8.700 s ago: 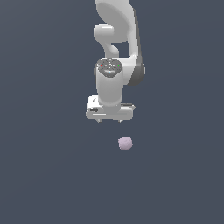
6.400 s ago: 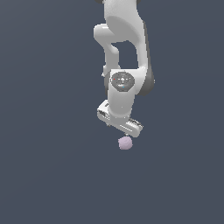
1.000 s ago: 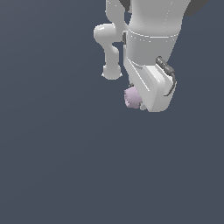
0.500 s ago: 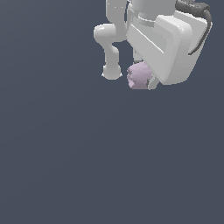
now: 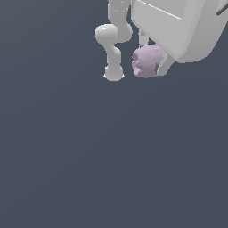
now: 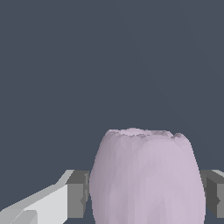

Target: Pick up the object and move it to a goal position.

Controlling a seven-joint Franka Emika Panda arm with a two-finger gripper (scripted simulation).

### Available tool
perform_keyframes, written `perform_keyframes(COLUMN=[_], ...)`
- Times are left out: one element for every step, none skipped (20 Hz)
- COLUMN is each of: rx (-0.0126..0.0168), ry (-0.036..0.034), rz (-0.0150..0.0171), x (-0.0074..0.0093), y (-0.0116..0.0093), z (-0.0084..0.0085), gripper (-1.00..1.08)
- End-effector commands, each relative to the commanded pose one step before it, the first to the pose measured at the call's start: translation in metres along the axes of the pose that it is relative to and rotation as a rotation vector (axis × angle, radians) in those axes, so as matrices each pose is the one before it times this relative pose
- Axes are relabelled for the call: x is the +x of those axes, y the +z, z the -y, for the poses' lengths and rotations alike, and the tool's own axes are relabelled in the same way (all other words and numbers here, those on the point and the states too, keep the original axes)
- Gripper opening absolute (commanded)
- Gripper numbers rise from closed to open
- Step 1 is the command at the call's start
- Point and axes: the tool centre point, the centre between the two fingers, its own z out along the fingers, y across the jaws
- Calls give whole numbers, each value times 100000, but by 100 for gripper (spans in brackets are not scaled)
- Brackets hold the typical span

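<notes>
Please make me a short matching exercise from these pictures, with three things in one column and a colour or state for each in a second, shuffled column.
Things:
1. blob
2. hand
3. floor

Colour or state:
A. plain dark blue-grey, with nothing resting on it
B. pale lilac-pink, lumpy, held up off the ground
C. white with grey pads, closed on either side of something

Right pairs: 1-B, 2-C, 3-A
</notes>
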Motion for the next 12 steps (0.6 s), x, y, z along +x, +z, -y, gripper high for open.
perform_keyframes(rx=[-45,6,0,0,0,0,0,0,0,0,0,0], ry=[-16,-27,0,0,0,0,0,0,0,0,0,0], rz=[2,40,0,0,0,0,0,0,0,0,0,0], x=[-9,0,-1,-1,-1,-1,-1,-1,-1,-1,0,0], y=[-524,-150,-129,-110,-94,-79,-65,-52,-39,-28,-16,-5], z=[50,18,18,16,14,12,11,9,7,5,3,1], gripper=[-100,-100,-100,-100,-100,-100,-100,-100,-100,-100,-100,-100])
